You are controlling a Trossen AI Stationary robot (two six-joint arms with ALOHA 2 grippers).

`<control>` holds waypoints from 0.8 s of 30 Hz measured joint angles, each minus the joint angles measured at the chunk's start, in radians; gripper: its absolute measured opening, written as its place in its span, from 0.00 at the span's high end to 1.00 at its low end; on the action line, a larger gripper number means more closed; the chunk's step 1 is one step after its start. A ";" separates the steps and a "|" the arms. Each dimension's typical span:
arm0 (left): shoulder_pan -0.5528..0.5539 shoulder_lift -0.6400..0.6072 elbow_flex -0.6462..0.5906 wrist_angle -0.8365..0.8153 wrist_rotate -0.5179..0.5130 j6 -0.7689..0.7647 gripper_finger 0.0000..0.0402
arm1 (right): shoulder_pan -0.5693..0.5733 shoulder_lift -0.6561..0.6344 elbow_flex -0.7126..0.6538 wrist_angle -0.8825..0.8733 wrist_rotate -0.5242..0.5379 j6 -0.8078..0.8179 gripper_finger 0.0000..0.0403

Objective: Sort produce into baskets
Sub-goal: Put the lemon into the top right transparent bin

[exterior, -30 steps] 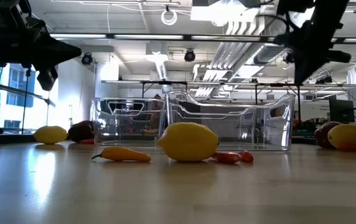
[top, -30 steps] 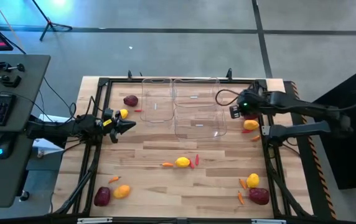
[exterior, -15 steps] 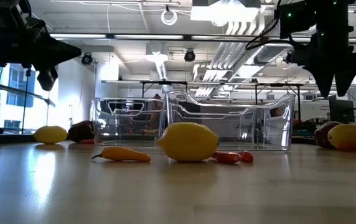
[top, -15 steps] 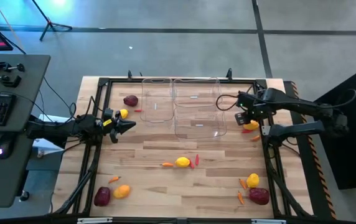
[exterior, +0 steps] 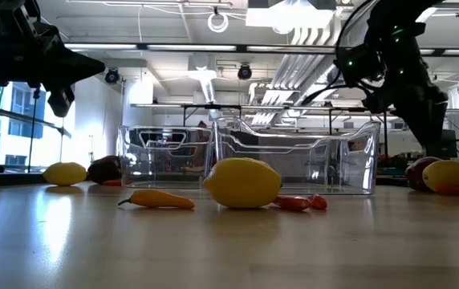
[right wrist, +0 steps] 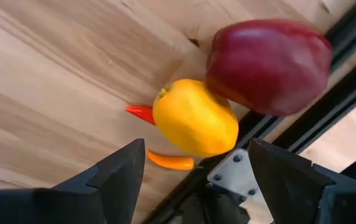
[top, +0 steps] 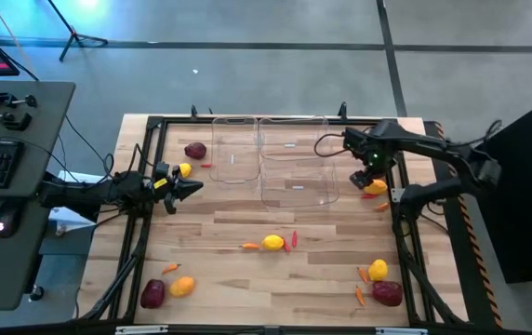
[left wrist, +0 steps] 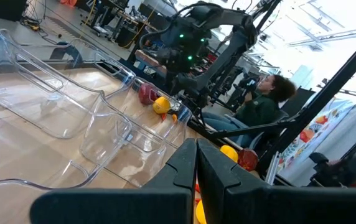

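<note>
**Right hand poised over fruit by the table's right edge**

High view: the right hand (top: pixel 368 177) sits above a yellow-orange fruit (top: pixel 375 187) just right of the three clear baskets (top: pixel 275 158), which stand together, empty, at the back of the table (top: pixel 229 279). The left hand (top: pixel 188 189) waits at the left side, beside a small yellow fruit (top: pixel 184 170) and a dark red round (top: pixel 194 151). More produce lies scattered along the front.

Low view: a yellow fruit (exterior: pixel 242 183) and an orange pepper (exterior: pixel 157 199) lie in front of the baskets (exterior: pixel 294 164).

Left wrist view: the left hand's fingers (left wrist: pixel 218 171) are pressed together, holding nothing.

Right wrist view: the right hand's fingers (right wrist: pixel 119 174) are spread apart over the yellow-orange fruit (right wrist: pixel 195 118), which touches a dark red fruit (right wrist: pixel 268 65); a red pepper (right wrist: pixel 142 113) and an orange one (right wrist: pixel 170 162) lie against it.
</note>
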 joint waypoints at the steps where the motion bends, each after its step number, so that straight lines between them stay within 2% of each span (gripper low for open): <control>1: 0.000 0.000 0.000 0.000 0.000 0.000 1.00 | 0.000 0.016 0.000 0.002 -0.002 -0.018 0.31; 11: 0.000 0.000 0.000 0.000 0.000 -0.001 1.00 | -0.001 0.170 -0.001 0.024 0.037 -0.161 0.31; 18: 0.000 0.000 0.000 0.000 0.000 -0.001 1.00 | -0.024 0.175 -0.007 0.029 0.014 -0.207 0.31; 24: 0.000 0.000 0.000 0.000 0.000 -0.001 1.00 | -0.023 0.155 -0.102 0.031 -0.047 -0.206 0.31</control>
